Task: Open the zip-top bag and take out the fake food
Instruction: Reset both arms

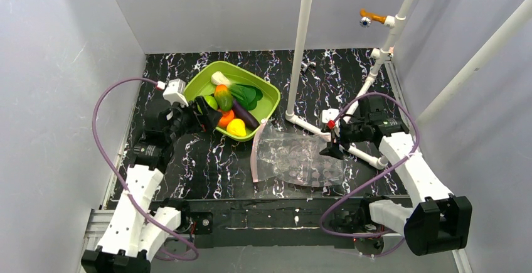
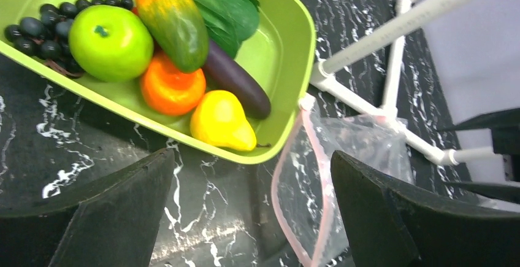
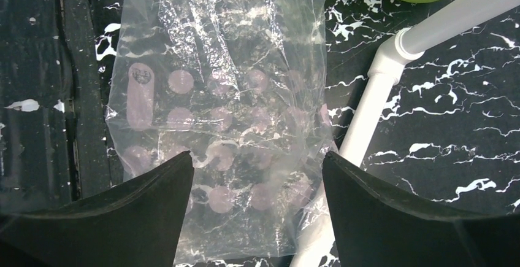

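The clear zip-top bag (image 1: pixel 295 158) lies flat and empty on the black marbled table, its pinkish zip strip (image 1: pixel 255 154) at its left edge, mouth open (image 2: pixel 306 181). The fake food lies in the lime-green tray (image 1: pixel 266 91): green apple (image 2: pixel 110 42), orange (image 2: pixel 172 89), yellow pear (image 2: pixel 222 121), purple eggplant (image 2: pixel 236 83), dark grapes (image 2: pixel 43 29), leafy green (image 2: pixel 230 12). My left gripper (image 1: pixel 210 115) is open and empty at the tray's near left rim. My right gripper (image 1: pixel 330 146) is open and empty above the bag's right end (image 3: pixel 233 95).
A white pipe frame (image 1: pixel 301 41) stands upright behind the bag, with a floor pipe (image 1: pixel 351 144) running along the bag's right edge (image 3: pixel 368 119). Grey walls enclose the table on three sides. Coloured taps sit on a slanted pipe at the back right.
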Motion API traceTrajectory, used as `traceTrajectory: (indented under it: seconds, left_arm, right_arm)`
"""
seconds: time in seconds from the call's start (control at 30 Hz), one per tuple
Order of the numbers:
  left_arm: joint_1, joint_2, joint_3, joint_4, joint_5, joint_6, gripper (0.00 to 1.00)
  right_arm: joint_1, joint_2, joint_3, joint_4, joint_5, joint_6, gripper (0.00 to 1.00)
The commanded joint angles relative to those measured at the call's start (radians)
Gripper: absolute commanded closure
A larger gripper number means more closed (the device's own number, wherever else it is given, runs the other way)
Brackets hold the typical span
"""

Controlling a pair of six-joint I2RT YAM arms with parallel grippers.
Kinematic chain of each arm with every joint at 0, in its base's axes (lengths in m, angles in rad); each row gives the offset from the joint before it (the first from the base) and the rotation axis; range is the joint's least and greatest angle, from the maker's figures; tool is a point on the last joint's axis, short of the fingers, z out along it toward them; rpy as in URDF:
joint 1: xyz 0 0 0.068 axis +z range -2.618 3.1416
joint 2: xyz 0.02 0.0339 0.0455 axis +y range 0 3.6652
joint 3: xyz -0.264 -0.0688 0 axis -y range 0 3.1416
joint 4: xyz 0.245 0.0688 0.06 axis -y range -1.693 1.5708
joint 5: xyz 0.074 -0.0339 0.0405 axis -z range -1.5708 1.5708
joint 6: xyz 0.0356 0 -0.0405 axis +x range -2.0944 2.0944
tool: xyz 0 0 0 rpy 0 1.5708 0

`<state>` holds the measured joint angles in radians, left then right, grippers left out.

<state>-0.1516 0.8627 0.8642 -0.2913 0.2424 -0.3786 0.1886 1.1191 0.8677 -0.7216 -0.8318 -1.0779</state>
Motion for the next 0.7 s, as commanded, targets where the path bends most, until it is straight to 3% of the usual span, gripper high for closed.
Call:
traceTrajectory:
  seconds: [0.0, 0.13, 0.23, 0.33, 0.67]
  left_arm:
    - [0.008, -0.081, -0.035, -0.015, 0.127, -0.06, 0.02]
    - [0.007, -0.155, -0.08, -0.023, 0.182, -0.13, 0.02]
    - [0.008, -0.204, -0.073, -0.047, 0.232, -0.151, 0.02]
    - [0.008, -0.267, -0.08, -0.081, 0.262, -0.164, 0.02]
    - [0.007, -0.321, -0.029, -0.193, 0.23, -0.16, 0.02]
  right_arm:
    - [-0.008, -0.033, 0.039, -0.088, 0.011, -0.024, 0.04]
    - [-0.008, -0.104, 0.103, -0.21, 0.035, -0.038, 0.02]
    - [-0.008, -0.134, 0.182, -0.266, 0.054, 0.124, 0.02]
    - [-0.008, -0.161, 0.235, -0.252, 0.083, 0.411, 0.02]
    - [-0.139, -0.282, 0.205, -0.242, 0.069, 0.523, 0.02]
